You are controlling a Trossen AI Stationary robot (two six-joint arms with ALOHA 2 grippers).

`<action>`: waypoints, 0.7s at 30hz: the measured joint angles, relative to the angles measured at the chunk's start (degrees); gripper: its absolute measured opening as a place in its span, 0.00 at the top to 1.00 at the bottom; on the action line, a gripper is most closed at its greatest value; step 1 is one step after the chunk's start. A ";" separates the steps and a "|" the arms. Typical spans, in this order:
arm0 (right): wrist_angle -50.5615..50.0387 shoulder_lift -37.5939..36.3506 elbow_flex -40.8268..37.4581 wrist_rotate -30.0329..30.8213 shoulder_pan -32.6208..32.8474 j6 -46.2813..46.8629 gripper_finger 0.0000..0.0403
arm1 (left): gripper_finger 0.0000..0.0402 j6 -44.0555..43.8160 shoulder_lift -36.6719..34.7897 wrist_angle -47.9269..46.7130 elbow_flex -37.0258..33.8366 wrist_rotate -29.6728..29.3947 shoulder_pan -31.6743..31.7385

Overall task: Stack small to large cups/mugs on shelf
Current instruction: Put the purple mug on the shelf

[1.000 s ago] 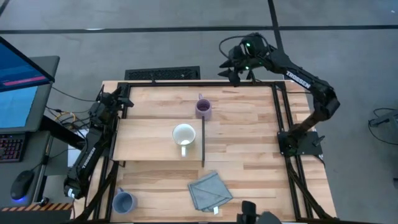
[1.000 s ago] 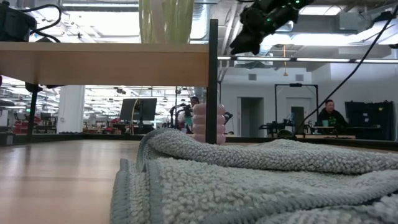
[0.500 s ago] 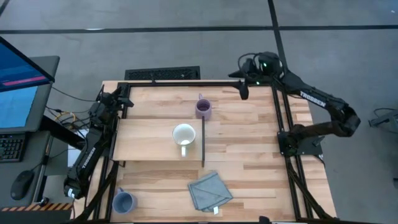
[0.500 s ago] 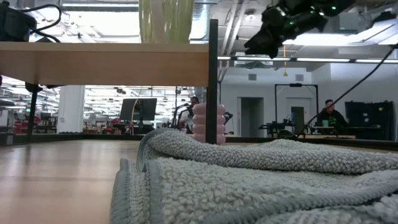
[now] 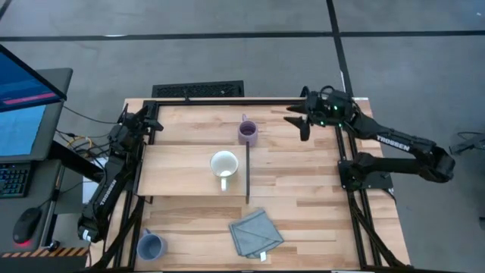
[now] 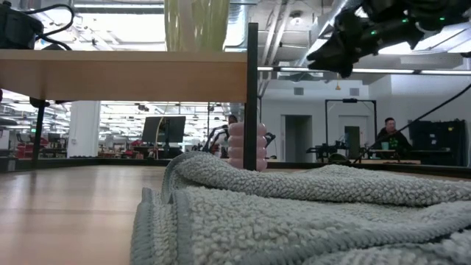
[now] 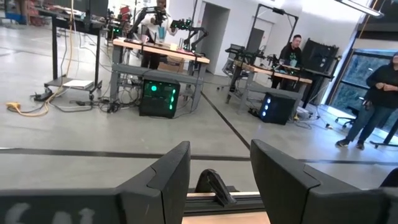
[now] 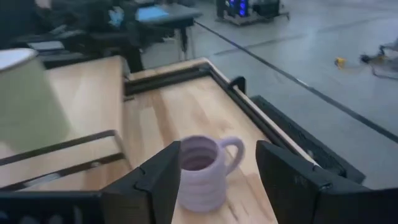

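Note:
The white mug (image 5: pixel 223 165) stands upright on the light wood shelf (image 5: pixel 178 173), next to the shelf's dark upright panel (image 5: pixel 248 171). The purple mug (image 5: pixel 247 132) stands on the tabletop at the panel's far end; it also shows in the low view (image 6: pixel 246 146). The blue-grey mug (image 5: pixel 150 245) stands at the near left corner. My right gripper (image 5: pixel 299 125) is open and hovers to the right of the purple mug (image 8: pixel 202 171), facing it, with a gap between them. My left gripper (image 5: pixel 151 115) is open at the far left edge, also seen in the left wrist view (image 7: pixel 217 149).
A grey-blue cloth (image 5: pixel 256 233) lies bunched near the table's front edge and fills the low view's foreground (image 6: pixel 309 213). Black frame rails (image 5: pixel 345 144) run along the table's sides. Bare wood lies between the purple mug and the right rail. People sit at desks far behind.
My right gripper has come from beyond the table's far edge in over the far right of the table, going down a little and turning toward the purple mug. The mugs, the shelf and the cloth have stayed where they were.

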 joint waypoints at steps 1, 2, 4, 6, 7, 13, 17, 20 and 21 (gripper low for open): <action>0.87 -1.16 -0.95 0.05 0.85 0.04 0.43 | 0.60 -0.11 -0.01 0.00 0.01 0.01 0.01; 1.44 -2.29 -1.69 0.16 1.70 0.05 0.43 | 0.60 -0.30 0.01 0.00 0.01 0.01 0.00; 1.85 -4.66 -2.71 0.15 3.32 0.02 0.43 | 0.60 -0.34 0.00 0.00 0.00 0.01 0.01; 1.87 -7.08 -3.88 0.52 4.48 0.01 0.43 | 0.60 -0.41 -0.01 0.00 0.00 0.01 0.00; 1.75 -8.38 -4.61 1.10 4.93 0.00 0.43 | 0.60 -0.39 0.01 0.00 0.01 0.01 0.01; 1.67 -16.19 -9.11 4.91 7.06 1.41 0.43 | 0.60 -0.01 0.01 0.00 -0.01 0.01 0.01; 1.79 -20.14 -12.12 5.26 8.11 1.98 0.43 | 0.60 0.00 0.01 0.00 -0.01 0.01 0.00; 2.11 -22.71 -14.51 7.59 8.69 2.91 0.43 | 0.60 0.01 0.01 0.00 0.00 0.01 0.01; 2.16 -23.48 -15.31 8.42 8.92 3.21 0.43 | 0.60 0.00 0.01 0.00 -0.01 0.01 0.00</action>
